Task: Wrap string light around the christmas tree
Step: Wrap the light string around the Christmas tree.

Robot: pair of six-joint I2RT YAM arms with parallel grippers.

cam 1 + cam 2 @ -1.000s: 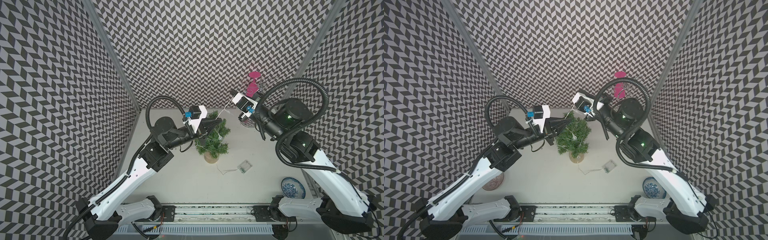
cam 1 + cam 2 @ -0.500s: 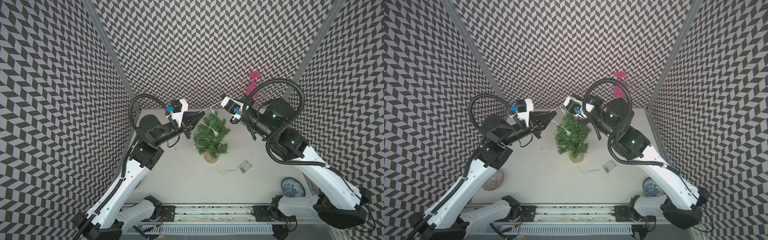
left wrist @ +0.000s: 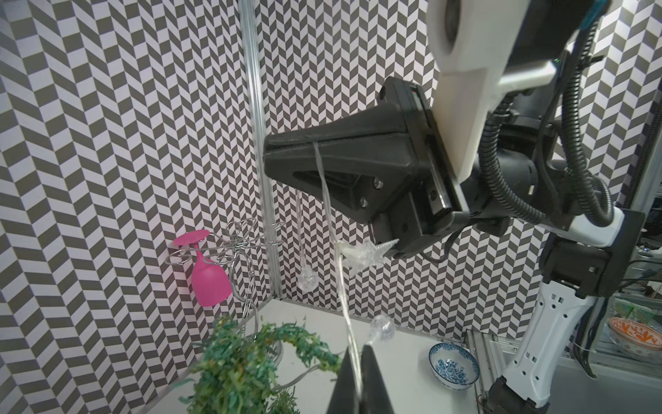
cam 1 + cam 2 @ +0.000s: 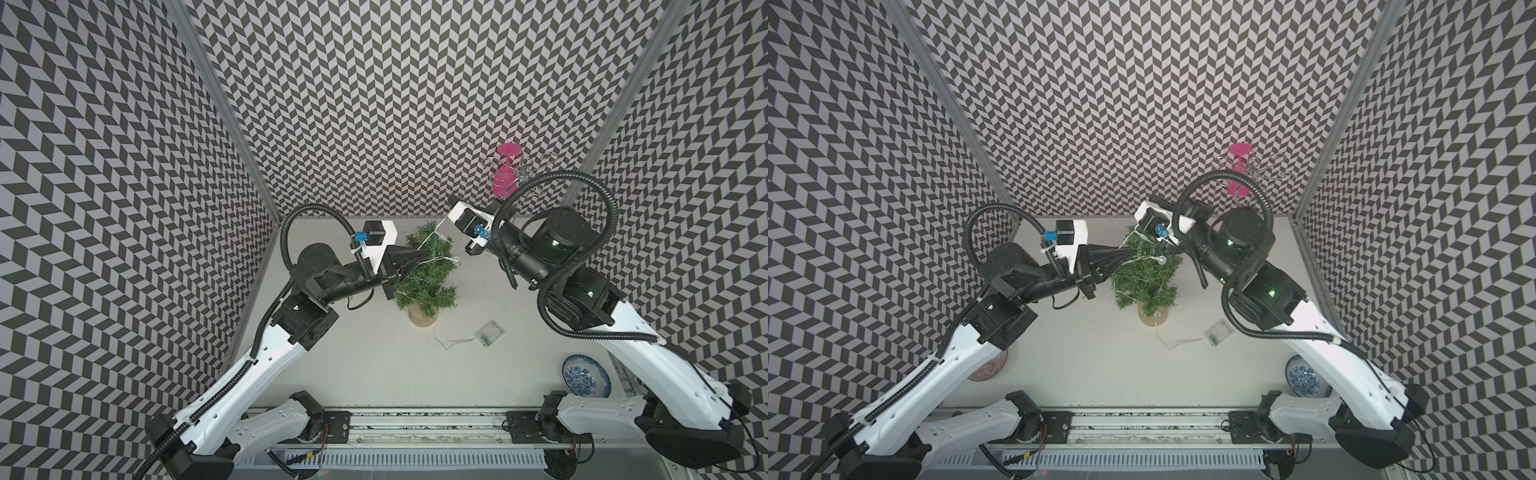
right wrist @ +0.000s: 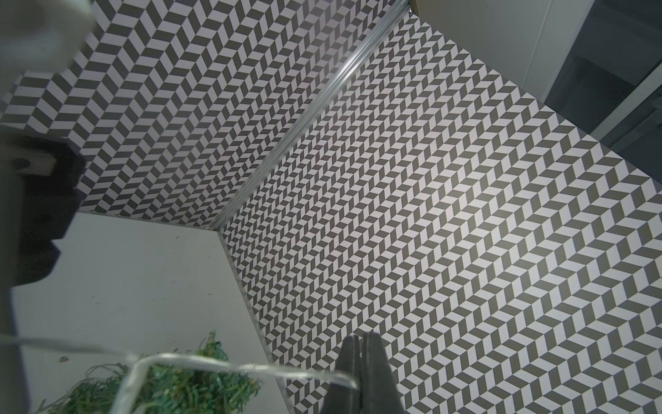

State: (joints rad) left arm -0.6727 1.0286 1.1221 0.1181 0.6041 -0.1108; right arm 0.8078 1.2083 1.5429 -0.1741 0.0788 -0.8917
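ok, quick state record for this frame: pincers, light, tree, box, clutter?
left pincer: shut on string light, tips at the tree top
right pincer: shut on string light, on the back-wall side of the tree top
string light: short span between the pincers; strands already lie across the branches
tree: upright on table
battery box: flat on table in front of tree, wire leads to tree base
other: pink glass hangs on rack, back corner; bowl, front right

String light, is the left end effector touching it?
Touching. The left wrist view shows the string light running straight into the shut left end effector, pinched between its fingertips.
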